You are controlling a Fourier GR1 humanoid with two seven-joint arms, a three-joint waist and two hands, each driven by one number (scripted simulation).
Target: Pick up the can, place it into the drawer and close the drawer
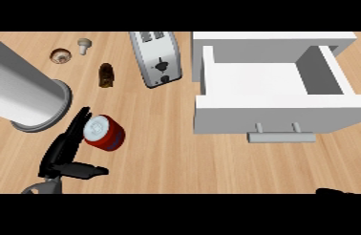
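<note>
We take the open white box-shaped drawer (pixel 268 114) as landmark; it is pulled out toward the view's lower edge, its grey bar handle (pixel 282 136) on the front wall. Left of that front wall, a stretch of light wooden counter top (pixel 176 153) runs to the short red can with a silver lid (pixel 104 133), which stands tilted, well left of the drawer. The black left hand (pixel 63 150) lies just left of the can, fingers straight and thumb spread, holding nothing. Below the drawer's right corner, a sliver of the right hand (pixel 335 191) shows; we cannot tell its state. A silver toaster (pixel 156 58) stands near the drawer's left. Inside the drawer we see only white floor and walls.
</note>
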